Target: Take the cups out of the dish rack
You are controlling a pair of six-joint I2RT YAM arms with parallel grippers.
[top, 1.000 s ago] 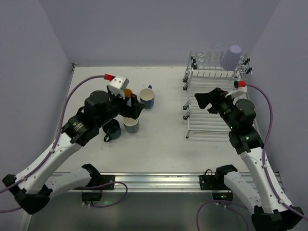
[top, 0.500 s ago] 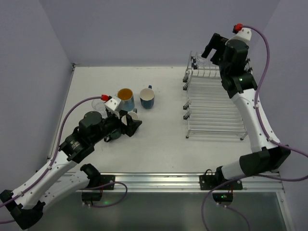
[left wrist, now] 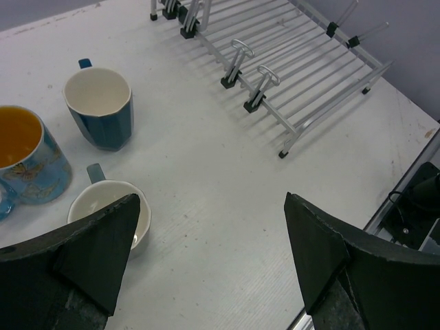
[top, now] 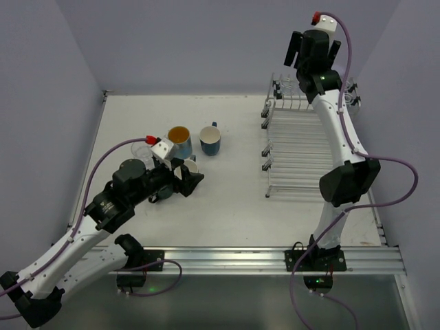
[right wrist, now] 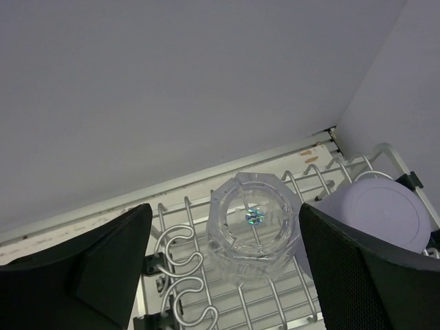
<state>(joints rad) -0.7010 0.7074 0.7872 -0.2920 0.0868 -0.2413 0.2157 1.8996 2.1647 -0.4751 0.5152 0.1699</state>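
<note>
The dish rack [top: 302, 148] stands at the right of the table. On its back tier an upturned clear glass [right wrist: 254, 227] rests beside a lavender tumbler [right wrist: 381, 216]. My right gripper [right wrist: 227, 254] hovers above the glass, open, its fingers [right wrist: 89, 275] wide on either side and touching nothing; in the top view the right gripper [top: 314, 48] is raised high over the rack's back. On the table stand an orange-inside mug [left wrist: 24, 155], a blue mug [left wrist: 98, 106] and a white-inside cup [left wrist: 110, 210]. My left gripper [left wrist: 213, 254] is open and empty next to that cup.
A clear glass [top: 142, 152] stands left of the orange-inside mug [top: 179, 139]. The rack's front tier [left wrist: 302, 75] holds nothing. Purple walls close in behind and to the right of the rack. The table's near edge rail [top: 227, 258] runs along the front.
My right arm has swung up from low over the rack's front tier to high over its back. My left arm shifted a little lower by the cups, then stayed still.
</note>
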